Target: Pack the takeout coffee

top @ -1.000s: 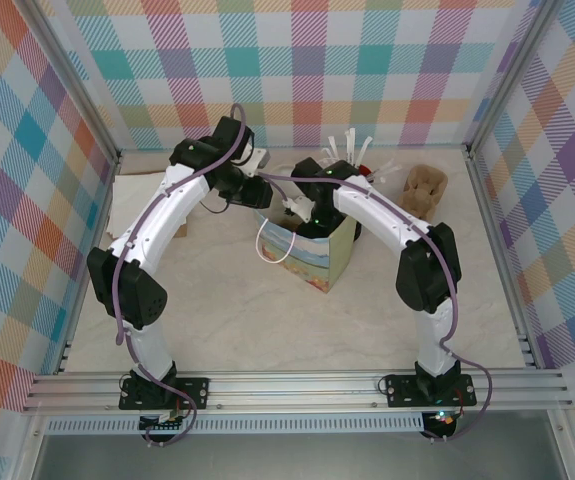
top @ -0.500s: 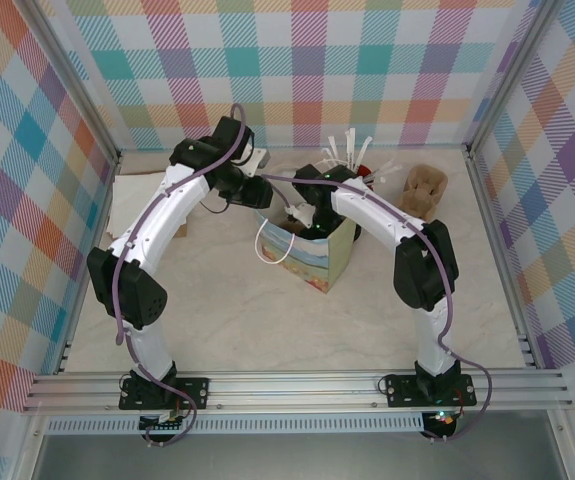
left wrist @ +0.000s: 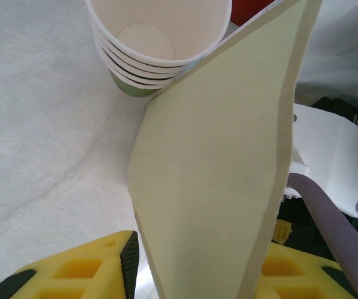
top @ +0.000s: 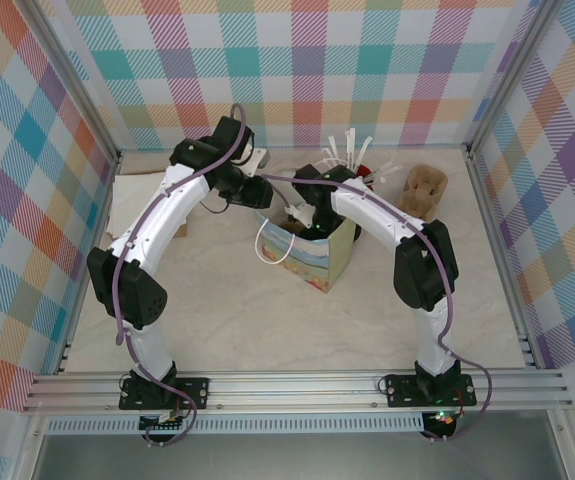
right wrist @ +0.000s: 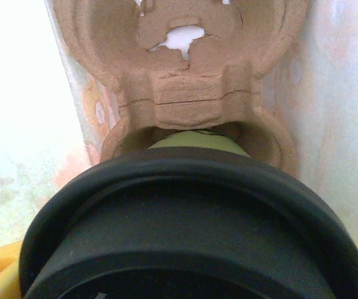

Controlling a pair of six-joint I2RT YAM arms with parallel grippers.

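Coffee (right wrist: 191,212) seems seated in the carrier (right wrist: 188,87) inside the bag (left wrist: 222,156), right gripper (right wrist: 182,268) clamped on it, left gripper (left wrist: 194,261) pinching the bag; release remains.

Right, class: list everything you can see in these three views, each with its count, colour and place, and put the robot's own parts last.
takeout coffee: one, green cup with black lid, inside the bag, at a pulp carrier
gift bag: one, pastel outside, cream inside, white handle, table centre
pulp carriers: two, brown, one in the bag, one at the table's back right
stack of lidless cups: one stack, green outside, white inside, beside the bag
white sticks: a bunch, white, in a red holder behind the bag
table: one, pale marbled
left gripper: one, yellow fingers, clamped on the bag's wall
right gripper: one, down in the bag, gripping the coffee
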